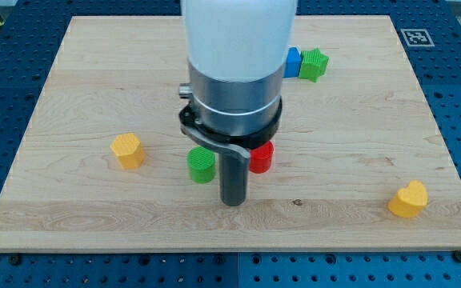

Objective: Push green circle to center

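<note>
The green circle (202,165) is a small green cylinder on the wooden board (358,128), a little left of the board's middle. My tip (233,202) touches the board just to the lower right of the green circle, a short gap apart from it. A red block (262,157), round as far as it shows, sits right of the rod, partly hidden behind it. The arm's wide grey and white body covers the board's upper middle.
A blue block (293,62) and a green star-like block (314,65) sit side by side near the view's top. A yellow block (126,150) lies at the left. A yellow heart-like block (409,199) lies at the lower right, near the board's edge.
</note>
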Controlling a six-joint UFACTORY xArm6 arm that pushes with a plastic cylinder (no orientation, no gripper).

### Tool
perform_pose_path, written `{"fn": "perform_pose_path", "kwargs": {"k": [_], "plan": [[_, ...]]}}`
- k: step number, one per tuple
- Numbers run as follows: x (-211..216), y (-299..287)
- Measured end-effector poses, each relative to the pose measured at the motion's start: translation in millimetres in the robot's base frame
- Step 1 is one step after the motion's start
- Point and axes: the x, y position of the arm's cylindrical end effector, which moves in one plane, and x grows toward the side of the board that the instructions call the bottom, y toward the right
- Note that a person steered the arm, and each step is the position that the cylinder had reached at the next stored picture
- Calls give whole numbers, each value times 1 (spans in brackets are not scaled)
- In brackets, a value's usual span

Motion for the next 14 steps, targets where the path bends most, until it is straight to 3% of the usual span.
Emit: {"fn": "perform_pose_path", "kwargs": {"k": [14], "plan": [[-32, -29]]}}
